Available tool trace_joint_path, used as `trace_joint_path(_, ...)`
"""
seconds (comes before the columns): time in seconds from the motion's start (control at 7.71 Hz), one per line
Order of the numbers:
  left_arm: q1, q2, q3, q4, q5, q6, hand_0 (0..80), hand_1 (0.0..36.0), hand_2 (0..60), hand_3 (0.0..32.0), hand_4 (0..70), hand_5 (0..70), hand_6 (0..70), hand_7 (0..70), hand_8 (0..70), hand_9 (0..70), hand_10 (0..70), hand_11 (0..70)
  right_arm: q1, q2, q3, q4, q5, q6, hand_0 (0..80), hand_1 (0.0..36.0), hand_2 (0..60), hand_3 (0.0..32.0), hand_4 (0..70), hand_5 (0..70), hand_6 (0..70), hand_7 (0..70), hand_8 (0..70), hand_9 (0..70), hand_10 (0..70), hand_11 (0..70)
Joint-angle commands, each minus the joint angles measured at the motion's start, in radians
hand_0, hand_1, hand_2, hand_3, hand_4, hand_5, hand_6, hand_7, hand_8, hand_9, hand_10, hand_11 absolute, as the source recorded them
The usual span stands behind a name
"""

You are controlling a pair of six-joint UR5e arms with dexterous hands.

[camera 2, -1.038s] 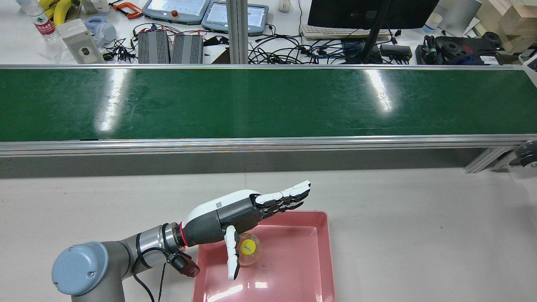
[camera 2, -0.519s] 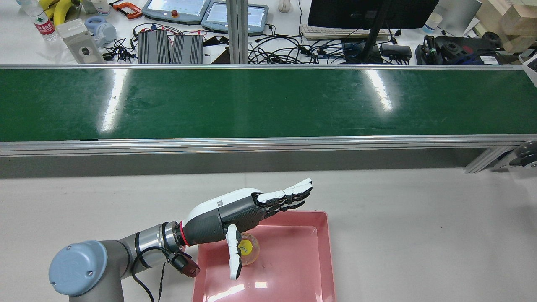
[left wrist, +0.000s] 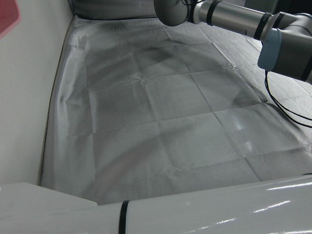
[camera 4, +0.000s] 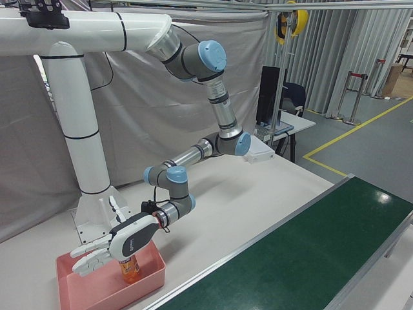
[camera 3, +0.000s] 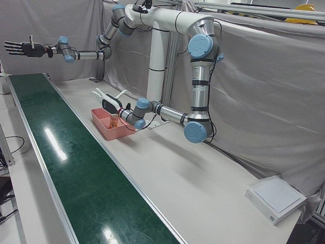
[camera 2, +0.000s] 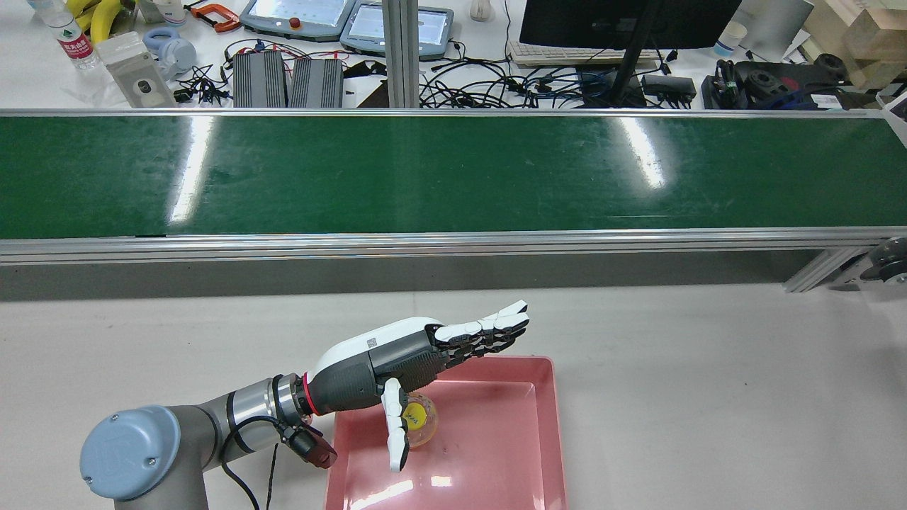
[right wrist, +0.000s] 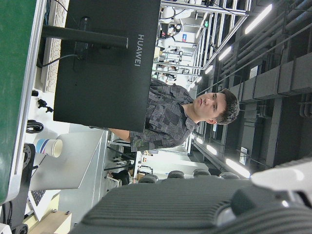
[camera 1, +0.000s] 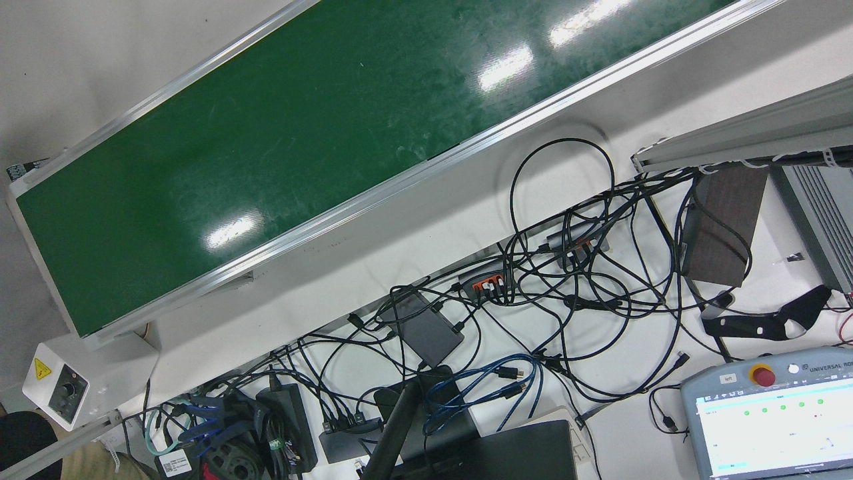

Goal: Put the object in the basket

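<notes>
Left hand (camera 2: pixel 418 354) spread flat, holding nothing, over pink basket (camera 2: pixel 545 432); small bottle (camera 2: pixel 417 419) stands upright inside, under the palm. Looks light, rigid, slick plastic; best gripped round its body

Green belt (camera 2: pixel 453 173) bare; bottle (camera 2: pixel 418 418) occupies basket (camera 2: pixel 496 453).

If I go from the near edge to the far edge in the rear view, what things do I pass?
pink tray → bare table → green belt → cables
</notes>
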Motion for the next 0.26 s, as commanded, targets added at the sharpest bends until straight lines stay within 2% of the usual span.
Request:
trace_joint_path(0.0, -0.002, -0.002, -0.001, 0.012, 0.0, -0.005, 48.5, 0.9, 0.0, 0.0, 13.2, 2.5, 0.0, 0.8, 4.0, 7.3, 4.4, 7.1, 0.0, 0.001, 0.0, 0.0, 0.0, 0.001, 0.0, 0.0, 0.0, 0.0, 0.0, 0.0, 0.0, 0.0, 0.0, 0.0, 0.0, 0.0)
trace_joint_path(0.13, -0.005, 0.0, -0.007, 0.021, -0.002, -0.006, 48.3, 0.5, 0.0, 0.0, 12.3, 2.6, 0.0, 0.4, 3.8, 6.5, 4.8, 7.7, 0.0, 0.0, 0.0, 0.0, 0.0, 0.0, 0.0, 0.0, 0.0, 0.0, 0.0, 0.0, 0.0, 0.0, 0.0, 0.0, 0.0, 0.0)
